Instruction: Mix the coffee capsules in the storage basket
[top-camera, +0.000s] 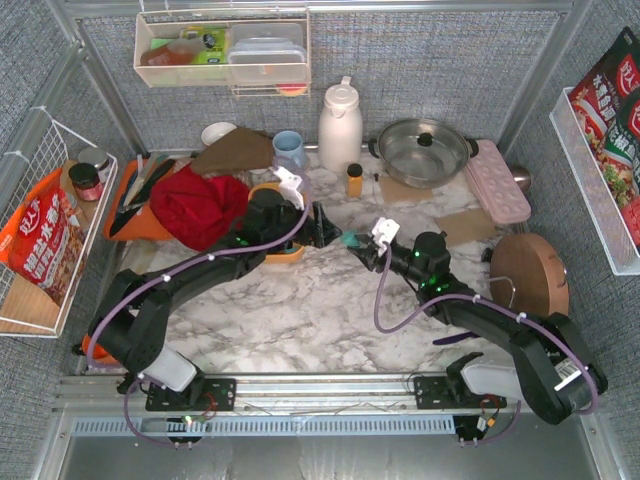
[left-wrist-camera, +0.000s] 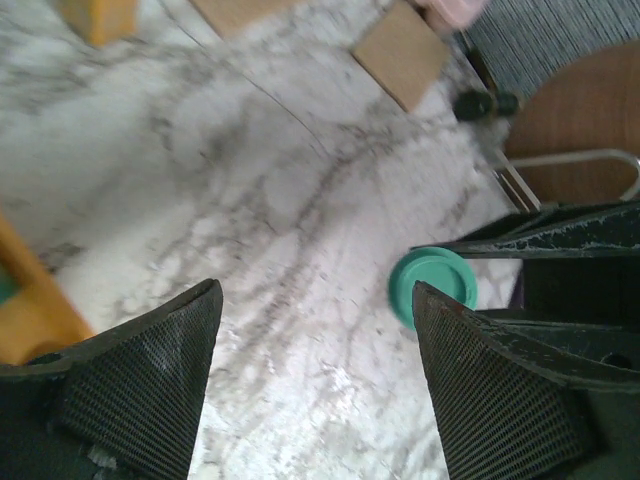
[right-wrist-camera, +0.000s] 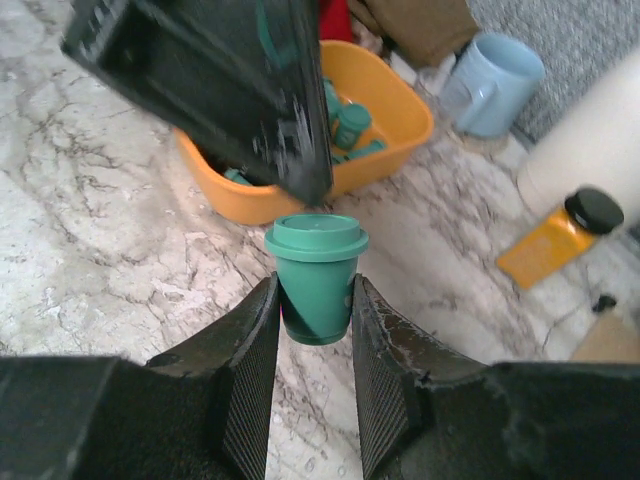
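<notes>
My right gripper (right-wrist-camera: 315, 292) is shut on one teal coffee capsule (right-wrist-camera: 318, 250) and holds it upright well above the marble, a little in front of the orange-yellow storage basket (right-wrist-camera: 405, 140). Several teal capsules (right-wrist-camera: 350, 125) lie in the basket. My left gripper (left-wrist-camera: 315, 340) is open and empty, with its jaws wide apart. It hovers right by the held capsule (left-wrist-camera: 432, 285), whose round lid shows at its right finger. In the top view the two grippers meet at mid-table, left (top-camera: 325, 228) and right (top-camera: 366, 250), with the capsule (top-camera: 350, 241) between them. The left arm hides most of the basket (top-camera: 285, 254).
A red cloth (top-camera: 200, 205) and an orange bin of utensils lie at the left. A blue mug (top-camera: 288, 148), white thermos (top-camera: 340, 125), amber bottle (top-camera: 354, 180), steel pot (top-camera: 420, 150) and pink egg tray (top-camera: 497, 180) stand along the back. A round wooden board (top-camera: 530, 272) lies at the right.
</notes>
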